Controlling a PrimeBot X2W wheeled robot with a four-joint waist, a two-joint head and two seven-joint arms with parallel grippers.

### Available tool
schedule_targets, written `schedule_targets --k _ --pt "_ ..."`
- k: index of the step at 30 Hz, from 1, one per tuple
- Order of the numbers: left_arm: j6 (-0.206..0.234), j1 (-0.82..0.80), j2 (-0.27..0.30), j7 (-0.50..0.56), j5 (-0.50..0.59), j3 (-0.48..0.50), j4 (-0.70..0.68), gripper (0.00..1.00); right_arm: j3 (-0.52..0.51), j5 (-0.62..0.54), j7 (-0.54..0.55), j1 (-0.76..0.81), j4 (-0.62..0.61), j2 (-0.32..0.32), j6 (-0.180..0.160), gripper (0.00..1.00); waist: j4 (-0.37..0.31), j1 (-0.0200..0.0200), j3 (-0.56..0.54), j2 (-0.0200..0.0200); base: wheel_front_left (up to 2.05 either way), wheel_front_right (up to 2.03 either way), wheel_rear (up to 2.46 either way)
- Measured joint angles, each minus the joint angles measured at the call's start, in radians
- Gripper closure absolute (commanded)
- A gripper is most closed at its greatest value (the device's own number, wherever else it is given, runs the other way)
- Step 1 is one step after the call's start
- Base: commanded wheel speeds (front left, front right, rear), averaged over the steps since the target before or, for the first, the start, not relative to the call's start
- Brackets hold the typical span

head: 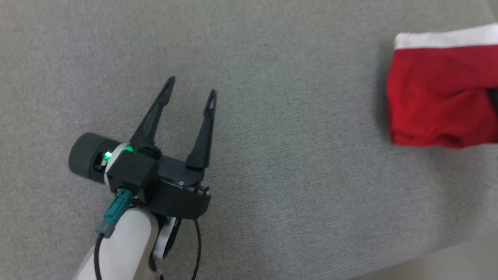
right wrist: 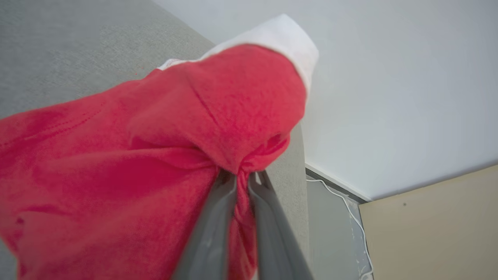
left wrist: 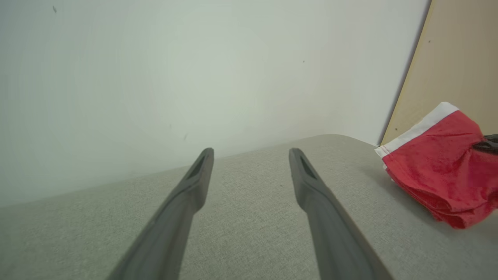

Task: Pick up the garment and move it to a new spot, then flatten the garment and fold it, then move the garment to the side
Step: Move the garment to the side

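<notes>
The garment (head: 439,93) is red with a white band along its top edge, folded into a compact block at the right edge of the head view, its right part cut off by the frame. The right wrist view has my right gripper (right wrist: 242,177) shut on a bunched pinch of the red garment (right wrist: 155,155). My left gripper (head: 190,86) is open over bare grey cloth, far to the garment's left. In the left wrist view its fingers (left wrist: 198,171) frame nothing, and the garment (left wrist: 439,167) lies at the right with a dark fingertip (left wrist: 488,144) of the other gripper on it.
The work surface is a grey fabric-covered table (head: 291,155); its edge runs across the lower right corner of the head view. A pale wall (left wrist: 194,77) and a beige panel (left wrist: 459,58) stand beyond the table. A white cable (right wrist: 346,202) lies on the floor.
</notes>
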Motion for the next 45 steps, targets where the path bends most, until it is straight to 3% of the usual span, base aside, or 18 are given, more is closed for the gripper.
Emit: schedule_targets --k 7,14,15,16,17,26,30,34,37,44,45 --pt "-0.010 -0.058 -0.021 -0.009 0.015 -0.030 -0.020 0.00 0.145 0.056 -0.053 -0.176 0.145 -0.106 0.000 1.00 0.038 0.0000 0.074 0.0000 0.00 0.00 0.00" --pt "-0.016 -0.084 -0.025 -0.020 0.020 -0.043 -0.025 0.00 0.181 0.091 -0.073 -0.279 0.239 -0.143 0.000 1.00 0.082 0.0000 0.129 0.0000 0.00 0.00 0.00" --pt "-0.016 -0.087 -0.025 -0.024 0.020 -0.043 -0.025 0.00 0.176 0.094 -0.074 -0.290 0.261 -0.142 0.000 0.78 0.088 -0.0001 0.135 0.0000 0.00 0.00 0.00" --pt "-0.016 -0.088 -0.025 -0.026 0.020 -0.044 -0.025 0.00 0.171 0.094 -0.074 -0.298 0.283 -0.139 0.000 0.30 0.094 -0.0001 0.141 0.0000 0.00 0.00 0.00" --pt "-0.016 -0.089 -0.025 -0.026 0.020 -0.045 -0.024 0.00 0.159 0.095 -0.074 -0.306 0.304 -0.132 0.000 0.00 0.099 -0.0001 0.145 0.0000 0.00 0.00 0.00" --pt "0.001 -0.086 -0.019 -0.037 0.013 -0.036 -0.019 0.00 0.046 0.082 -0.077 -0.342 0.525 -0.054 0.000 0.00 0.118 -0.0002 0.142 -0.0001 0.00 0.00 0.00" --pt "0.005 -0.078 -0.012 -0.040 0.007 -0.029 -0.008 0.00 -0.061 0.109 -0.077 -0.340 0.532 -0.016 0.000 0.00 0.112 -0.0002 0.121 0.0000 0.00 0.00 0.00" --pt "0.014 -0.053 0.004 -0.043 -0.005 -0.016 0.001 0.00 -0.205 0.124 -0.077 -0.288 0.450 0.022 0.000 0.00 0.105 -0.0003 0.087 -0.0002 0.00 0.00 0.00" --pt "0.028 -0.011 0.023 -0.043 -0.025 0.004 0.008 0.00 -0.333 0.114 -0.077 -0.181 0.313 0.104 0.000 0.00 0.095 -0.0003 0.041 -0.0001 0.00 0.00 0.00" --pt "0.069 0.066 0.053 -0.043 -0.051 0.050 0.003 0.00 -0.439 0.089 -0.077 0.009 0.053 0.272 0.000 0.00 0.079 -0.0004 -0.053 -0.0002 0.00 0.00 0.00" --pt "0.069 0.066 0.053 -0.043 -0.051 0.050 0.003 0.00 -0.439 0.089 -0.077 0.009 0.053 0.272 0.000 0.00 0.079 -0.0004 -0.053 -0.0002 0.00 0.00 0.00"
